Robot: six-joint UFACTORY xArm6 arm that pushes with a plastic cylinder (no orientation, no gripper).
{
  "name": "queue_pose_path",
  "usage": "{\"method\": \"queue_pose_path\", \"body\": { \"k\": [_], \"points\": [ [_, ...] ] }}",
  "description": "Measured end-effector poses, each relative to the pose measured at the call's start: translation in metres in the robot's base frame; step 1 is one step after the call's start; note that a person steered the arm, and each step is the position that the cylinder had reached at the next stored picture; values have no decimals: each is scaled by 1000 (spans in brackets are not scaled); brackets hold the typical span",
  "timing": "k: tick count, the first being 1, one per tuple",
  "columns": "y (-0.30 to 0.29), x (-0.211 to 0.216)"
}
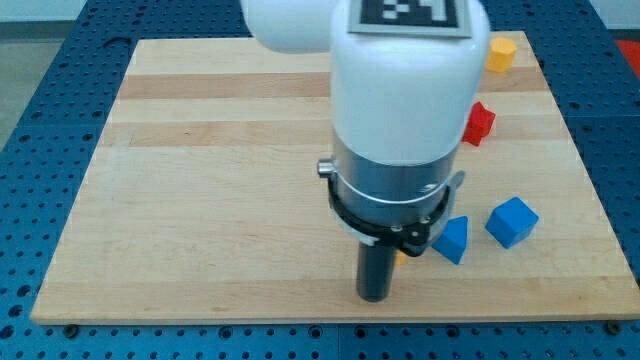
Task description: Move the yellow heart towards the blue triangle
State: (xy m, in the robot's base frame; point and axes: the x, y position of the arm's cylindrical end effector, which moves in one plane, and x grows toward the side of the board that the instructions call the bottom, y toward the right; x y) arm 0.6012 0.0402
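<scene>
My tip (374,297) is at the lower end of the dark rod, near the board's bottom edge, right of centre. Only a small yellow sliver (400,256) shows just right of the rod, under the arm's ring; it looks like the yellow heart, but most of it is hidden and its shape cannot be made out. The blue triangle (452,240) lies just right of that sliver, very close to it. The tip is left of and below the blue triangle.
A blue cube (512,221) lies right of the blue triangle. A red block (480,123) sits higher at the right, partly behind the arm. A yellow block (501,53) sits near the wooden board's (200,200) top right corner. The arm's white body hides the top centre.
</scene>
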Motion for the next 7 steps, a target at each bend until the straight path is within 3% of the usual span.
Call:
{"method": "queue_pose_path", "body": {
  "k": [4, 7],
  "points": [
    [-16, 15],
    [-10, -35]
  ]
}}
